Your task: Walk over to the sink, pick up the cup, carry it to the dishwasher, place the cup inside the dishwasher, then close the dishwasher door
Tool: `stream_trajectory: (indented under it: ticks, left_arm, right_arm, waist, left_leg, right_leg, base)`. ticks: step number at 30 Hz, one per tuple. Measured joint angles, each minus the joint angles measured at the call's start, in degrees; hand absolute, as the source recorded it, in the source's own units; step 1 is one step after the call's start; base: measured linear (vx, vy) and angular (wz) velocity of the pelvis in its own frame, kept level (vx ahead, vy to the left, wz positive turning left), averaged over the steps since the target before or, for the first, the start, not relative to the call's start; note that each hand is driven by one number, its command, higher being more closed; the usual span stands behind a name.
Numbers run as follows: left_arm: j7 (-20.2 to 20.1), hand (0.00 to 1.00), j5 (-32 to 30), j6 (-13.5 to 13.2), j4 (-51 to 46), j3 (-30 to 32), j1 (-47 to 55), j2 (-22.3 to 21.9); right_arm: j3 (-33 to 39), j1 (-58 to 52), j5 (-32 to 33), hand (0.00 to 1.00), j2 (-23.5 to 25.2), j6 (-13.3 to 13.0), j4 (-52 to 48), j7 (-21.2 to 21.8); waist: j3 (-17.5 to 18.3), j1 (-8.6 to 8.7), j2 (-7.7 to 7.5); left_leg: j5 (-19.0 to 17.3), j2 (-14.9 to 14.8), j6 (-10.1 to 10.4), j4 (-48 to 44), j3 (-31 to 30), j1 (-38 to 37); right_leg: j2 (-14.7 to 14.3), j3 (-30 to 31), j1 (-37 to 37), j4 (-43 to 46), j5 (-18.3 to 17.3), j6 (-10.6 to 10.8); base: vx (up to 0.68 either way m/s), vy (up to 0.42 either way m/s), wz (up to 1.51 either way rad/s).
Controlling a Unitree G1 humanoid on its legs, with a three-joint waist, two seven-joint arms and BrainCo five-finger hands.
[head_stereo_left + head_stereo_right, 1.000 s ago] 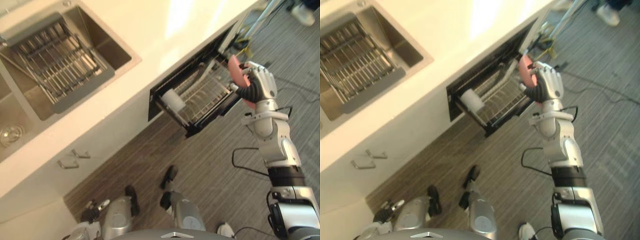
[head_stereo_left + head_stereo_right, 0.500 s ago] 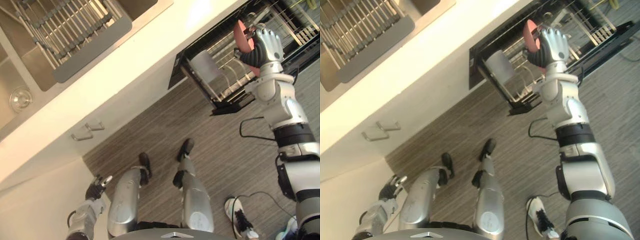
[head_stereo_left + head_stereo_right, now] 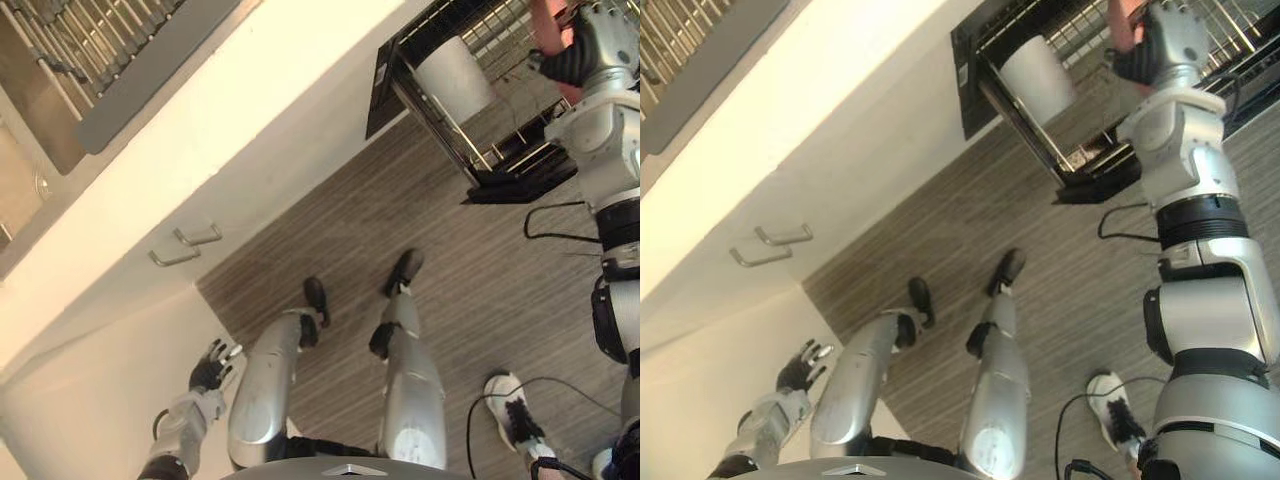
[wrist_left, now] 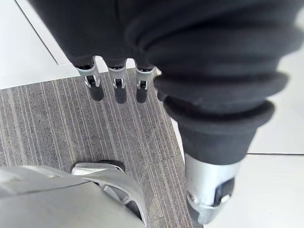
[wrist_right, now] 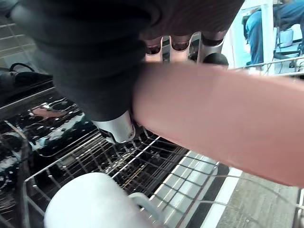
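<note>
My right hand [image 3: 600,45] is shut on a pink plate [image 3: 547,22] and holds it above the pulled-out dishwasher rack [image 3: 515,172]. In the right wrist view the pink plate [image 5: 228,123] lies across the palm, with the fingers [image 5: 180,45] curled over it and the wire rack [image 5: 156,166] below. A white cup [image 3: 455,75] lies on its side in the rack's near corner. My left hand [image 3: 212,365] hangs low beside the white cabinet, open, its fingers [image 4: 116,85] straight and holding nothing.
The white counter [image 3: 250,110] runs diagonally, with the sink and its dish rack [image 3: 60,60] at the upper left. Two cabinet handles [image 3: 185,247] sit below it. A person's white shoe [image 3: 512,415] is on the striped floor at the lower right. A seated person [image 5: 285,19] is beyond the dishwasher.
The camera has swung, sliding the counter and dishwasher toward the top of the view. My right hand still holds the pink plate over the rack. The left hand still hangs low.
</note>
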State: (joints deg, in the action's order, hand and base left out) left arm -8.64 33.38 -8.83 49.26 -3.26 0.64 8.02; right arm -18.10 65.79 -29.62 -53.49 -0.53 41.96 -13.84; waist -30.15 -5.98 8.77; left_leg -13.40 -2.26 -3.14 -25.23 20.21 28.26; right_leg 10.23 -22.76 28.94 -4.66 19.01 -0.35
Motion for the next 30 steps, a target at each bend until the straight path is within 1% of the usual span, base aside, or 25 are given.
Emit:
stream_trajectory:
  ticks: [1,3,4,6,10,12,17,21,24,25,27,28,29,30]
  left_arm:
    - [-0.49,0.00,0.26,-0.22,-0.33,-0.77,0.01,-0.04]
    - [-0.96,0.00,0.27,-0.46,-0.46,-1.72,0.16,-0.14]
    - [-1.44,0.00,0.27,-0.46,-0.65,-2.04,0.17,-0.21]
    - [-1.77,0.00,0.30,-0.63,-1.01,-2.11,0.19,-0.21]
    - [-1.85,0.00,0.37,-0.84,-1.60,-2.54,1.04,-0.21]
    - [-1.87,0.00,0.38,-0.84,-2.00,-2.56,1.83,-0.22]
    - [-2.21,0.00,0.39,-0.85,-2.62,-2.57,2.75,-0.28]
    - [-2.28,0.00,0.31,-0.93,-2.69,-2.45,3.28,-0.53]
    - [-2.19,0.00,0.27,-1.14,-2.66,-1.69,3.50,-1.76]
    - [-2.16,0.00,0.25,-1.28,-2.68,-1.33,3.51,-2.23]
    - [-2.16,0.00,0.21,-1.38,-2.69,-1.30,3.56,-2.54]
    - [-2.12,0.00,0.20,-1.63,-2.89,-0.99,3.88,-2.54]
    - [-2.04,0.00,0.20,-1.66,-3.23,-0.66,4.24,-2.53]
    - [-2.02,0.00,0.17,-1.78,-3.74,0.26,4.98,-2.57]
  right_arm:
    - [0.01,0.35,0.00,0.00,-1.28,0.78,0.16,-0.27]
    - [0.19,1.01,0.01,0.00,-1.84,1.74,2.05,-1.67]
    - [0.24,1.00,0.13,0.00,-2.57,2.37,2.79,-1.78]
    - [0.29,1.01,0.19,0.00,-3.39,2.52,3.65,-1.85]
    - [0.36,1.04,1.46,0.00,-3.40,2.57,3.99,-1.48]
    - [0.46,1.04,3.51,0.00,-3.40,1.80,3.91,-1.03]
    - [1.04,0.90,8.06,0.00,-3.40,-0.73,2.89,3.86]
    - [2.15,-0.40,12.57,0.00,-2.85,-2.84,-1.12,7.53]
    - [5.57,-2.40,18.19,0.00,-2.21,-4.11,-4.12,7.85]
    - [7.39,-3.34,21.03,0.00,-1.85,-4.59,-5.43,7.84]
    - [11.84,-5.46,25.66,0.00,-0.71,-4.93,-6.93,7.49]
    - [14.62,-7.10,29.03,0.00,0.02,-5.60,-8.15,7.19]
    - [16.17,-7.85,30.80,0.00,0.54,-5.59,-8.94,6.97]
    - [19.76,-9.94,33.28,0.00,1.63,-5.66,-10.86,6.23]
  waist:
    - [0.11,-0.01,0.17]
    - [0.22,0.00,0.35]
    - [0.52,0.01,0.80]
    - [0.89,0.01,1.36]
    - [1.99,-0.05,2.99]
    - [2.03,0.00,3.05]
    - [2.04,0.20,3.05]
    - [2.03,0.94,3.04]
    - [2.02,1.37,3.02]
    - [1.99,1.76,2.97]
    - [1.93,2.12,2.89]
    - [1.79,2.65,2.68]
    - [1.66,3.03,2.48]
    - [1.46,3.59,2.02]
  left_leg:
    - [0.33,0.65,-0.09,0.67,-0.23,-0.01]
    - [0.60,1.28,-0.04,1.46,-1.22,-0.35]
    - [0.91,1.69,-0.13,2.00,-1.66,-0.44]
    - [1.23,2.27,-0.21,2.54,-1.91,-0.55]
    - [1.54,2.94,-0.44,2.96,-2.83,-0.91]
    - [1.99,3.29,-0.44,3.70,-2.83,-1.71]
    - [2.56,3.51,-0.27,4.55,-2.82,-3.18]
    - [2.77,3.41,-0.05,5.53,-2.88,-5.52]
    - [2.80,3.34,0.05,6.43,-3.00,-7.64]
    - [2.78,3.32,0.08,6.71,-3.11,-8.22]
    - [2.77,3.33,0.10,7.34,-3.24,-9.57]
    - [2.73,3.32,0.15,7.76,-3.38,-10.51]
    - [2.71,3.32,0.18,8.03,-3.42,-11.09]
    - [2.64,3.28,0.29,8.55,-3.41,-12.26]
  right_leg:
    - [0.29,0.04,0.28,0.00,0.05,0.07]
    - [0.55,0.15,0.27,0.01,0.10,0.13]
    - [0.82,0.08,0.25,0.01,0.11,0.14]
    - [1.20,0.07,0.31,0.02,0.18,0.24]
    - [1.83,0.12,0.01,0.02,0.32,0.42]
    - [2.08,0.09,-0.44,0.02,0.07,0.10]
    - [2.33,-0.20,-1.57,0.01,-0.64,-0.28]
    - [2.38,-1.68,-3.59,0.00,-1.03,-0.45]
    - [2.23,-1.96,-5.47,0.00,-1.54,-0.31]
    - [2.20,-2.25,-6.10,0.00,-1.72,-0.15]
    - [2.14,-2.54,-7.19,0.00,-1.90,0.05]
    - [2.08,-2.70,-8.08,0.00,-2.08,0.23]
    - [2.02,-2.73,-8.54,0.00,-2.05,0.27]
    - [1.87,-2.72,-9.49,0.01,-1.79,0.76]
  base:
    - [0.06,0.108,0.01]
    - [0.04,0.101,0.03]
    - [0.04,0.105,0.08]
    - [0.03,0.110,0.08]
    - [0.02,0.110,0.04]
    - [0.01,0.090,0.03]
    - [0.00,0.066,0.01]
    - [0.02,0.052,-0.01]
    - [0.04,0.071,0.01]
    - [0.06,0.085,0.05]
    - [0.05,0.071,0.04]
    - [0.04,0.057,0.01]
    - [0.08,0.080,-0.02]
    - [0.09,0.074,-0.07]
